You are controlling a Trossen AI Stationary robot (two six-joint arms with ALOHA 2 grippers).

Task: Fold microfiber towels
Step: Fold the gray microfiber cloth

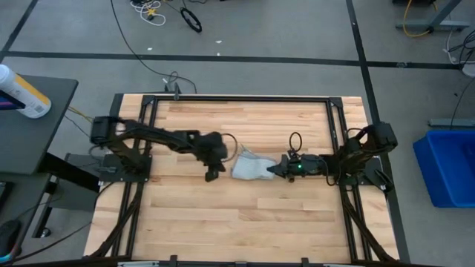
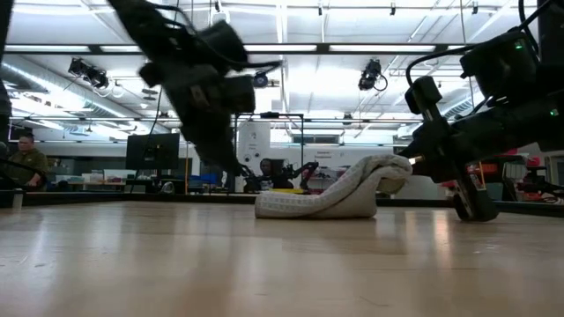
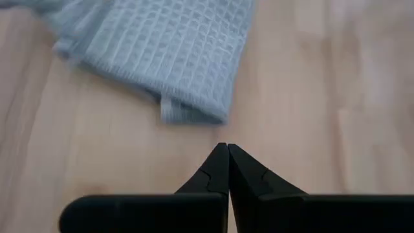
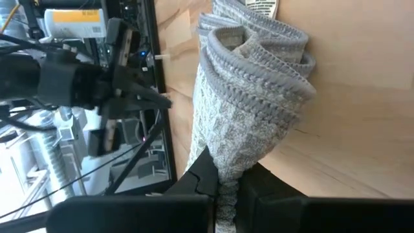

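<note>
The pale grey-blue microfiber towel lies bunched in folds at the table's middle; it also shows in the low view. My right gripper stands at the towel's right end and is shut on it. My left gripper is shut and empty, just left of the towel and a little toward the near edge. In the left wrist view its fingertips point at bare wood short of the towel's hemmed corner, where a folded-over layer shows. My right gripper pinches the towel's right end between its two fingers, several bunched layers together. The fingers come nearly level from the table's right side. The held end is lifted off the wood, and the rest of the towel lies slack on the table.
The table is a wooden top in a black frame. A side table with a white bottle stands off the left edge, and a blue bin off the right. People and desks show in the room beyond.
</note>
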